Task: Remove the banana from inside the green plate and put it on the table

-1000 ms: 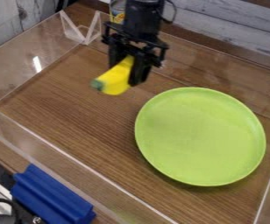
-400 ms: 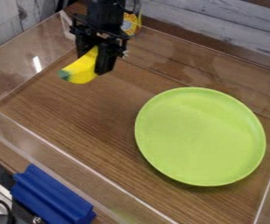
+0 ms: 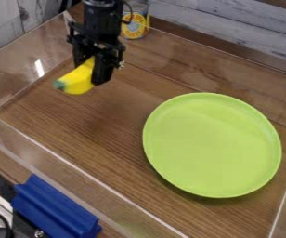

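Observation:
The yellow banana [image 3: 75,80] hangs tilted in the air above the left part of the dark wood table [image 3: 109,130], well left of the green plate [image 3: 212,145]. My black gripper [image 3: 97,65] is shut on the banana's upper end, coming down from the top of the view. Nothing lies in the plate, which sits flat at the right. The banana's lower, greenish tip points toward the left acrylic wall.
Clear acrylic walls [image 3: 21,60] border the table on all sides. A blue object [image 3: 53,212] sits outside the front wall at the bottom left. A yellow-and-dark item [image 3: 136,24] stands behind the arm at the back.
The gripper has carried the banana leftward and a little lower, away from the plate. The plate has not moved.

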